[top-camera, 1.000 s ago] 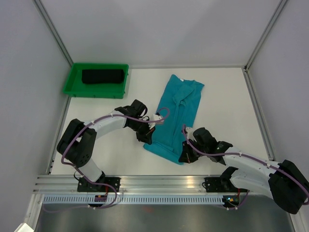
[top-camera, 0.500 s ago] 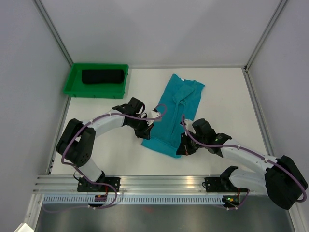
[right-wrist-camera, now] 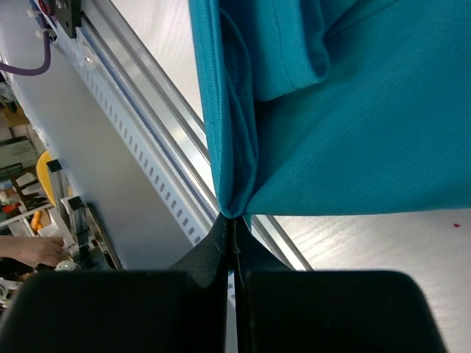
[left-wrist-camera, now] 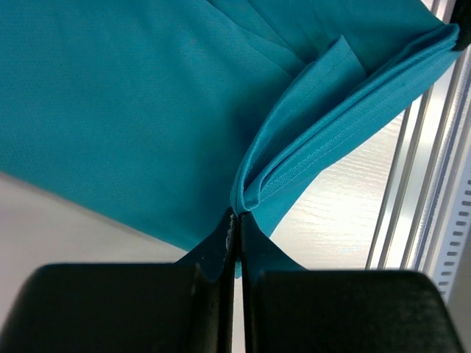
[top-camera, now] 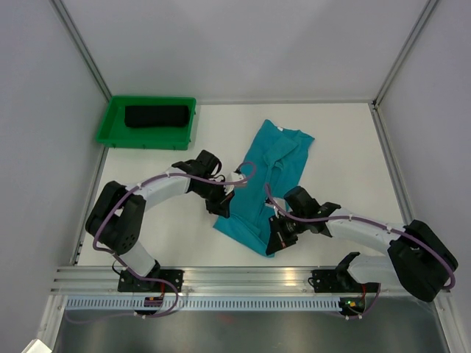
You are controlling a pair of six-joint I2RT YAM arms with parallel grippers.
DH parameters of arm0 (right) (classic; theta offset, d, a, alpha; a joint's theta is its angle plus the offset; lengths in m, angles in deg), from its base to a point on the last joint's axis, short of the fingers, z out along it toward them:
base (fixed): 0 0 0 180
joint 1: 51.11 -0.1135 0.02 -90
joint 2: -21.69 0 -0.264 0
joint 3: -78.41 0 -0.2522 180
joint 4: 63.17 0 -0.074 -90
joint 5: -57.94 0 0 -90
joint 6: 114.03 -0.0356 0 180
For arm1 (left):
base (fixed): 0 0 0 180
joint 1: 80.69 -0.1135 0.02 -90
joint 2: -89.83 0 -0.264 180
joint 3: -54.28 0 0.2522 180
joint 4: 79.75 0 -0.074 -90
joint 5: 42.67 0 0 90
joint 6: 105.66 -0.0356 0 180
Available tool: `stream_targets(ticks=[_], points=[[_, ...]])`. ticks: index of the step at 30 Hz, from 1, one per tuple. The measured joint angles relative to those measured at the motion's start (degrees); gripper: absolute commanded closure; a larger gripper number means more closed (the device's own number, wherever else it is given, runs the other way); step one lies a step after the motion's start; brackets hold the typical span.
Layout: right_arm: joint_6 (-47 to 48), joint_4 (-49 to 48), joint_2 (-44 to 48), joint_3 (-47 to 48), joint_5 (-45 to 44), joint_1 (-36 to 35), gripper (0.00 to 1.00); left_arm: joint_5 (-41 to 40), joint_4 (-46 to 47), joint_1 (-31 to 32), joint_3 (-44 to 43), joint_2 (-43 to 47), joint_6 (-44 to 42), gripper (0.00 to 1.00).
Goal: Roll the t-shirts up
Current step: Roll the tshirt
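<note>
Top external view: the teal shirt point(top-camera: 274, 168) lies on the surface point(top-camera: 346, 154), its long axis running from near hem to far collar. Left end effector point(top-camera: 223, 211) is pinched tight on the hem's left corner and right end effector point(top-camera: 271, 245) on its right corner, the right one nearer. Rolling would likely run hem toward collar. Black shirt point(top-camera: 156, 116) sits in the tray point(top-camera: 110, 137).

The left arm point(top-camera: 158, 190) and the right arm point(top-camera: 368, 234) are built of white links joined by bulky black joints point(top-camera: 118, 220). A purple cable point(top-camera: 158, 181) is run along each and fastened with small white ties. The left hand point(left-wrist-camera: 235, 220) and the right hand point(right-wrist-camera: 234, 224) are fitted with flat matte-black fingers point(left-wrist-camera: 118, 309).
</note>
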Motion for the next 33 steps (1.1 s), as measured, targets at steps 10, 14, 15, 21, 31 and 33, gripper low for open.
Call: stream_targets(ticks=[10,14,15,21,31,33], points=[[-1.5,3.3,7.1,-0.3,-7.6,-0.1,0.53,1.0,-1.2,1.4,1.3,1.7,-1.1,0.98],[-1.0,1.9,8.5,0.6,-10.1,-0.1,0.95,0.7,-1.2,0.5,1.4,1.9,-2.5,0.98],[-1.5,1.4,8.2,0.8,-10.8,-0.1,0.99,0.7,-1.2,0.4,1.4,1.9,-2.7,0.98],[-5.0,-4.3,-1.1,1.6,-15.2,1.4,1.00,0.7,-1.3,0.0,1.4,2.0,-4.0,0.98],[-6.8,-10.5,-8.3,-0.3,-17.3,2.0,1.00,1.2,-1.7,-1.4,0.9,2.7,-4.2,0.98],[-6.9,-10.9,-8.3,-0.5,-17.3,2.0,1.00,1.4,-1.7,-1.7,0.2,2.6,-4.2,0.98]])
